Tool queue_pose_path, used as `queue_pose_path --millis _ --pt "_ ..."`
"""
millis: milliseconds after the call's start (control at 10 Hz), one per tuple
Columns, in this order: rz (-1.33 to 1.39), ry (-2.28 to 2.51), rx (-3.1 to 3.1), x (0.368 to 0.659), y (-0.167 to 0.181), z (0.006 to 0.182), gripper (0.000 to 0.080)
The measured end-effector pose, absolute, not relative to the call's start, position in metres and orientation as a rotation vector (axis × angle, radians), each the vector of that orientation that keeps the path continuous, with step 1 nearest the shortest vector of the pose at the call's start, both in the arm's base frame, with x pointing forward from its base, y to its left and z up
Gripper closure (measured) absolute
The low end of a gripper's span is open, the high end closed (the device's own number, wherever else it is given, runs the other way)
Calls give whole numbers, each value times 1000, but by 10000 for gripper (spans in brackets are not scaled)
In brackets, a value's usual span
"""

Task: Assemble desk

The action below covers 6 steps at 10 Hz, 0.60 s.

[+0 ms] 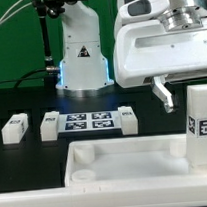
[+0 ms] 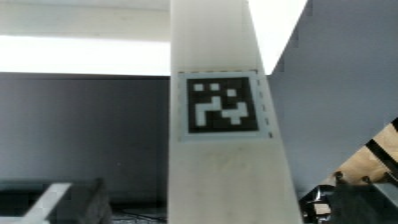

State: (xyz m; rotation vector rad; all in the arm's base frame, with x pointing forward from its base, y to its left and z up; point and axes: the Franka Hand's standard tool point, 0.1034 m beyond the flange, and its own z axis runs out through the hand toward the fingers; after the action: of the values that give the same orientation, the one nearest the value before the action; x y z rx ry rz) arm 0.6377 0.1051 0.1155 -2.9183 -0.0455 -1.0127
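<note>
**Black counter, one leg upright – and nothing gripping it**

Exterior view: on the dark counter [image 1: 25,155] the desk top [image 1: 126,162] lies nearest the camera. One leg [image 1: 203,123] stands at its corner on the exterior view's right; whether it sits fully in a socket cannot be told. Loose legs [image 1: 15,129] lie beyond, beside the marker board [image 1: 86,121].

Wrist view: the tagged leg [image 2: 222,110] fills the middle, and the fingers [image 2: 64,200] are spread wide either side, clear of it. If the leg is only loosely seated it may lean or topple – a sideways retreat that clips it would likely cause that. A straight lift looks safer.
</note>
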Motion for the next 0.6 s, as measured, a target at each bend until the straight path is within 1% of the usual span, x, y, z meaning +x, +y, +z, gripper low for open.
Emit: queue_pose_path --millis 600 --pt "-1006 -46 -2921 638 105 115 151"
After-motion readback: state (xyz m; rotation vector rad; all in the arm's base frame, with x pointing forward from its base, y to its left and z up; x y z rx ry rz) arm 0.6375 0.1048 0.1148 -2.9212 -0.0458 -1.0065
